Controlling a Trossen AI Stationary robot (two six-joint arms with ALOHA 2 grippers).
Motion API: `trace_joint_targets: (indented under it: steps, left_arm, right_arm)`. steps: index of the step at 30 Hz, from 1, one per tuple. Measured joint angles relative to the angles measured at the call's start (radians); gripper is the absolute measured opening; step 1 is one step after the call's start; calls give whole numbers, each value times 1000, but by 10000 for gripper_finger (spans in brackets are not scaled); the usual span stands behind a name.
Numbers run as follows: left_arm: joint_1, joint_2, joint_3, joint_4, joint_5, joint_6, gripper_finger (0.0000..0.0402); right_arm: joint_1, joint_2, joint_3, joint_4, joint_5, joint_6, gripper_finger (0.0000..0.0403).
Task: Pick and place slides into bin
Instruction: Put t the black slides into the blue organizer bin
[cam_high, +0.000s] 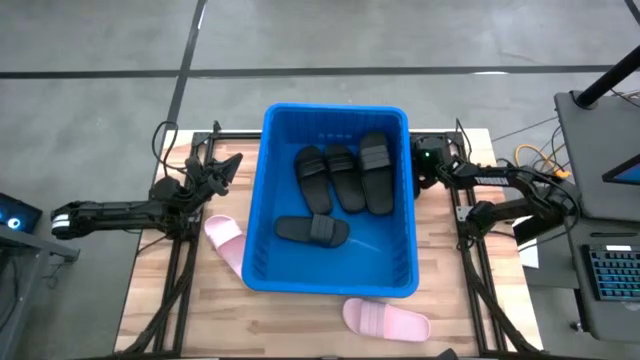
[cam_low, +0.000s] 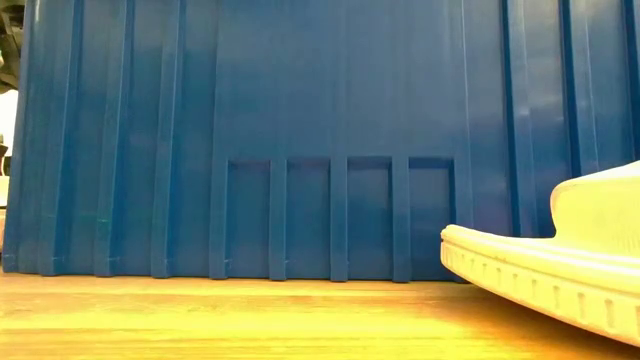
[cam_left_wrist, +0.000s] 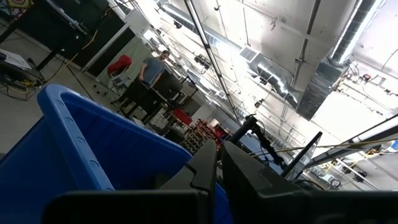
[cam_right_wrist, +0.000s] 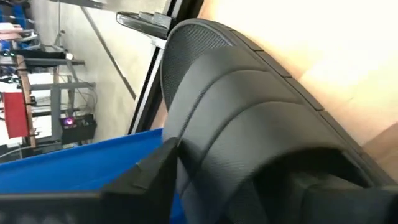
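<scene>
Wooden table (cam_high: 300, 325) on a grey concrete floor. In the left wrist view, a hall with ceiling ducts lies beyond, and a person (cam_left_wrist: 151, 68) stands far back.

Left gripper (cam_high: 228, 163): fingers (cam_left_wrist: 205, 168) pressed together, nothing between them. It sits just beside the outer left wall of the bin (cam_high: 335, 115), at the far end, with its camera tilted up past the blue rim (cam_left_wrist: 68, 124).

Right gripper (cam_high: 425, 160): at the bin's right rim, far end, over the table edge. Its wrist view is filled by a black ribbed slide (cam_right_wrist: 249, 112) lying very close between the two fingers (cam_right_wrist: 143, 180), which stand apart. Whether they are clamping the slide I cannot tell (the contact itself is not visible).

Counts:
- Black slides (cam_high: 345, 178): four in the bin. Three lie side by side at the far end, and one lies crosswise nearer the front left.
- Pink slides: two, both on the table outside the bin. One (cam_high: 225, 240) touches or nearly touches the bin's left wall. The other (cam_high: 385, 320) lies just in front of the bin's near right corner, and its sole edge (cam_low: 540, 270) shows at table height against the ribbed blue wall (cam_low: 250, 120).
- Bin: one, at the table's centre.
</scene>
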Motion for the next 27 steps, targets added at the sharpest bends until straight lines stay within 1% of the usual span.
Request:
trace_joint_targets:
  steps: [3,7,8,13,17,23,27]
  left_arm:
    - [0,0,0,0,0,0,11]
    - [0,0,0,0,0,0,11]
    - [0,0,0,0,0,0,11]
    - [0,0,0,2,0,0,11]
    - [0,0,0,2,0,0,11]
    - [0,0,0,2,0,0,11]
    - [0,0,0,1,0,0,11]
  right_arm:
    - [0,-10,0,4,-3,-5,118]
    - [0,-41,0,3,0,-46,29]
    - [0,-52,0,1,0,-62,20]
    - [0,-137,0,2,-2,-83,12]
    - [0,-250,0,-2,9,-86,10]
    - [0,-438,2,-11,100,-113,10]
    - [0,-532,39,-19,159,-237,9]
